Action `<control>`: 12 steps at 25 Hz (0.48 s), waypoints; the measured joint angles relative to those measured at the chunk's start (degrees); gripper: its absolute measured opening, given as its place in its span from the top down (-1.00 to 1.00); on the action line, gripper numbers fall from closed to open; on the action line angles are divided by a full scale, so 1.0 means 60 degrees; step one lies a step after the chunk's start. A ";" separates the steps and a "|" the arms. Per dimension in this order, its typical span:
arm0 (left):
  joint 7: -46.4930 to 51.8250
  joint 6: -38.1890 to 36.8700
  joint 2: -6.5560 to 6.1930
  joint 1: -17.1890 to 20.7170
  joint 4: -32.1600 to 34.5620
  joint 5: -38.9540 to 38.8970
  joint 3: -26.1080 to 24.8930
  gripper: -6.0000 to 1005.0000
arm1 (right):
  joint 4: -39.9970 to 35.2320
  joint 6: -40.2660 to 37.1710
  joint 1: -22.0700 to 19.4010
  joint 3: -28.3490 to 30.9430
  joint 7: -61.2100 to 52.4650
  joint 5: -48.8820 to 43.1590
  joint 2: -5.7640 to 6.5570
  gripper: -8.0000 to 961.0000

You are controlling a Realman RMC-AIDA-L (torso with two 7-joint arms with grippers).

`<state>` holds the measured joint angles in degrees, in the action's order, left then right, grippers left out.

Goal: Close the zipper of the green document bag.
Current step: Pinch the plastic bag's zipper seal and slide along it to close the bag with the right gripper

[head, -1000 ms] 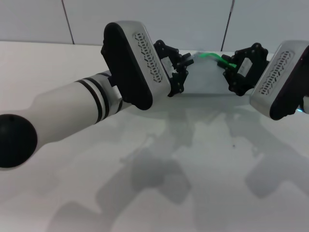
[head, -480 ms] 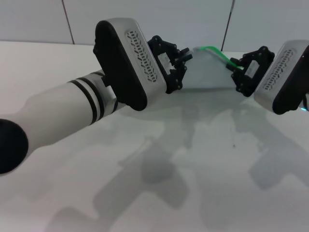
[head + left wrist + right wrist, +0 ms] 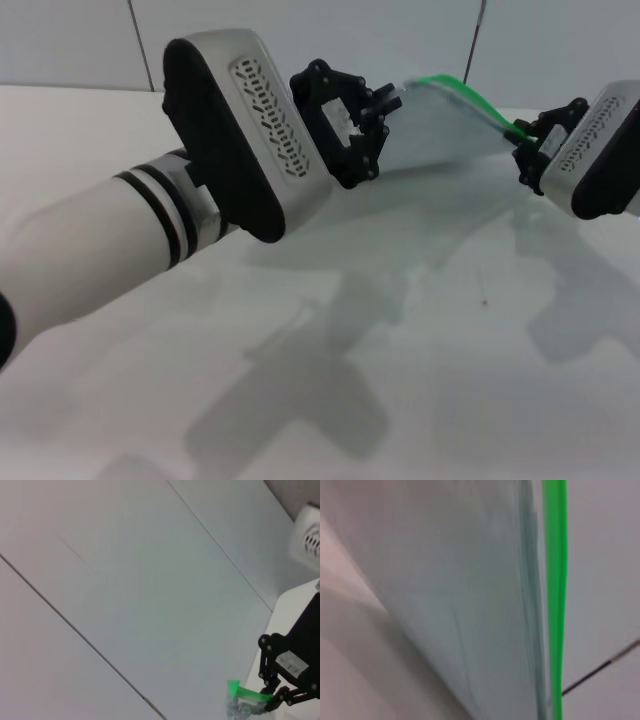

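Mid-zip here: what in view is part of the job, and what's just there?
Job: bag, held up off the table between both grippers; its green zipper; left gripper at one end; right gripper at the zipper end.
Just there: white table; wall panels. Nothing else lying about.

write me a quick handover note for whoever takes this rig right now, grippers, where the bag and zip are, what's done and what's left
Left gripper: raised off the white table, shut on one end of the flat translucent grey-blue plastic document bag.
Right gripper: at the bag's other end, shut on the bright green plastic zip strip.
The bag hangs in the air between the two grippers, zip edge on top, the far side from the robot.
Done: bag lifted and held stretched between both grippers.
Left: the slider tab is not visible, so how much of the zip is shut cannot be judged. Check that first, then finish the closing pull and set the bag down.
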<state>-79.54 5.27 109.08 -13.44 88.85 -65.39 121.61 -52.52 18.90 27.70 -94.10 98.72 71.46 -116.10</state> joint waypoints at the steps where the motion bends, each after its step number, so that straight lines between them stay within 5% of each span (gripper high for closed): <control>1: -0.0005 0.0000 -0.0023 0.0038 0.0063 -0.0001 0.0007 0.90 | 0.0094 -0.0026 0.0051 0.0033 0.0001 0.0000 0.0001 0.82; 12: -0.0028 -0.0059 -0.0156 0.0398 0.0521 -0.0004 0.0088 0.90 | 0.0937 -0.0411 0.0436 0.0783 0.0054 0.0000 0.0012 0.77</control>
<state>-79.70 4.91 108.15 -11.05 91.98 -65.42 122.14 -46.90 16.43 30.32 -89.41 99.04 71.45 -116.03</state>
